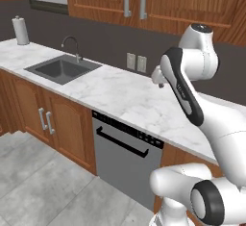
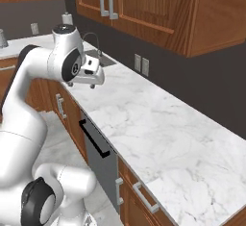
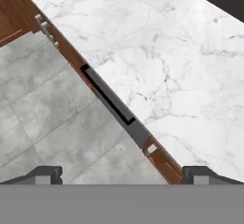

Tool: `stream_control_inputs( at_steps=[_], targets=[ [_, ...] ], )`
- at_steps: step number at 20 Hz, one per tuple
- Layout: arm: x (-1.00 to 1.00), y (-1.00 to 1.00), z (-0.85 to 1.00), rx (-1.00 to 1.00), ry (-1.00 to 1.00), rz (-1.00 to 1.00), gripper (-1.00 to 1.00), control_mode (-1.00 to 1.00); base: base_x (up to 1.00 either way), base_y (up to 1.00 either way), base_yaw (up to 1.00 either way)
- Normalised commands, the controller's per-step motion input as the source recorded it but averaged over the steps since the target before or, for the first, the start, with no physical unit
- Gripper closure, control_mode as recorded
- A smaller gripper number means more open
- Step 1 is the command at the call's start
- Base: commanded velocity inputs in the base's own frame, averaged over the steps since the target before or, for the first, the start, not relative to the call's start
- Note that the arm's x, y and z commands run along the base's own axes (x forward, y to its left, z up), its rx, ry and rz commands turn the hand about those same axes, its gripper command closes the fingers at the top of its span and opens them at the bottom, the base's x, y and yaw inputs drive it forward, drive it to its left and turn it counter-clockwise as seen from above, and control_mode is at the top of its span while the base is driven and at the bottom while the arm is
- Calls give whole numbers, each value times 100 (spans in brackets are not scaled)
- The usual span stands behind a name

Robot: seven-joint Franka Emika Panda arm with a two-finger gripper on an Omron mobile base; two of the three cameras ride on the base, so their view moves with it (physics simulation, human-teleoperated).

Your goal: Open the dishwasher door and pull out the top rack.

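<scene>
The dishwasher door (image 1: 126,165) is shut, standing flush under the marble worktop (image 1: 129,100) between brown wooden cabinets, so by the look of things no part of the job is done yet.

The end effector (image 3: 123,173) hangs high above the front edge of the worktop, looking straight down, with its two dark finger tips set wide apart and nothing between them. In the right base view it shows as a white hand (image 2: 91,76) held out from the arm's wrist, well above the counter and well clear of the door. Directly under it in the hand view runs the long black bar handle (image 3: 108,96), seen from above as a dark strip along the worktop's lip, with the grey tiled floor (image 3: 52,108) beyond.

Further out, the handle crosses the upper part of the grey panel below a black control strip (image 1: 129,128). A sink (image 1: 62,69) with a curved tap sits to one side along the worktop, a paper-towel roll (image 1: 20,30) past it, and wall cabinets (image 1: 158,1) hang above.

What remains, as I judge it: lowering to the handle, gripping it, swinging the door down, then reaching in for the top rack, hidden behind the closed door.
</scene>
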Motion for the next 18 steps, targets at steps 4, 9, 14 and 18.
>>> stream_control_inputs(
  at_steps=[4,9,14,18],
  targets=[
    [0,66,-16,-10,0,10,-100,-100,0,0,0],
    [0,100,-24,-15,4,7,-100,-100,0,0,0],
    [2,93,-33,-16,6,3,-100,-100,0,0,0],
    [28,96,-53,-23,6,0,-100,-100,0,0,0]
  ],
)
